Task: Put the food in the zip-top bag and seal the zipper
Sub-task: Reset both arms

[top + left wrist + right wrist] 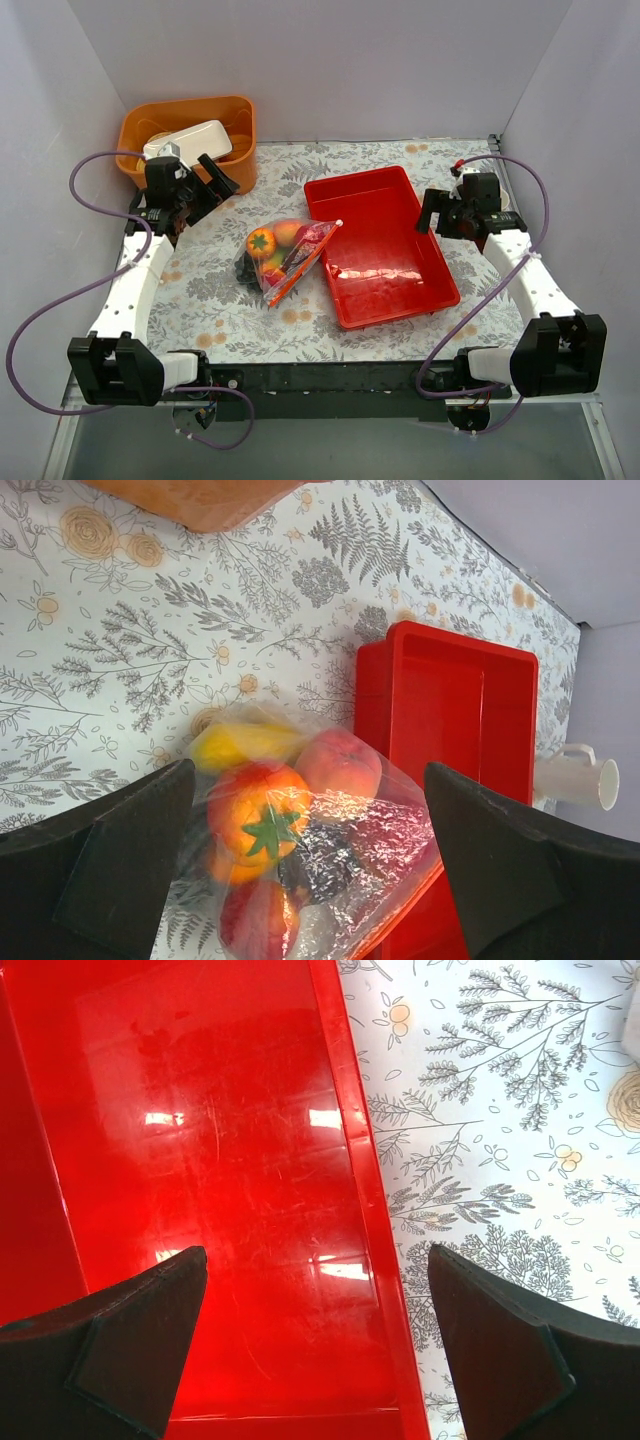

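We see the toy fruits (262,820) inside the zip-top bag (282,258), which lies mid-table just left of the red tray (400,300). Our left hand (218,180) and right hand (432,212) stand released, grasping nothing. We judge loading done; whether the zipper (303,262) is fully sealed we cannot tell.

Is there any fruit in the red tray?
No, the red tray holds nothing; the toy fruits sit inside the clear bag beside it.
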Motion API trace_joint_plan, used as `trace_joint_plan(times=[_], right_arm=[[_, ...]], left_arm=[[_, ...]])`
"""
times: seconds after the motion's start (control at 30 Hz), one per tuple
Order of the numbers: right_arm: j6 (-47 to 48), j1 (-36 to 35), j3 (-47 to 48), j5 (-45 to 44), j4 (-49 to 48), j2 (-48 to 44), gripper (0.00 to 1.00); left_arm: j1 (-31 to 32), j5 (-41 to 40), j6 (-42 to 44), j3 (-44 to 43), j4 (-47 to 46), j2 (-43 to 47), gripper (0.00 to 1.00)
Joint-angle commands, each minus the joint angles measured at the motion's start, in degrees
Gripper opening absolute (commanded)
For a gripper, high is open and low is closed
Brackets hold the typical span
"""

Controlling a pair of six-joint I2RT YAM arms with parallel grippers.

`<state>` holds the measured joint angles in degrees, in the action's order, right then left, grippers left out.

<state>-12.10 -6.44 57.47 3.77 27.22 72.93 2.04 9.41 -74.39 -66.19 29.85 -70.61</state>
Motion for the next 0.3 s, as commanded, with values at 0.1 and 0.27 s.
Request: trace_joint_plan(times=[0.1,0.27], right_arm=[[-0.47,0.20,0.80,-0.78,-0.68,-1.12,0.98],[-0.56,0.20,0.89,-1.22,-1.21,-1.29,0.98]], left_arm=[[0.07,-3.26,1.27,1.59,-1.98,1.70,0.98],[0.07,-6.39,2.32,2.56,-3.74,2.67,0.98]])
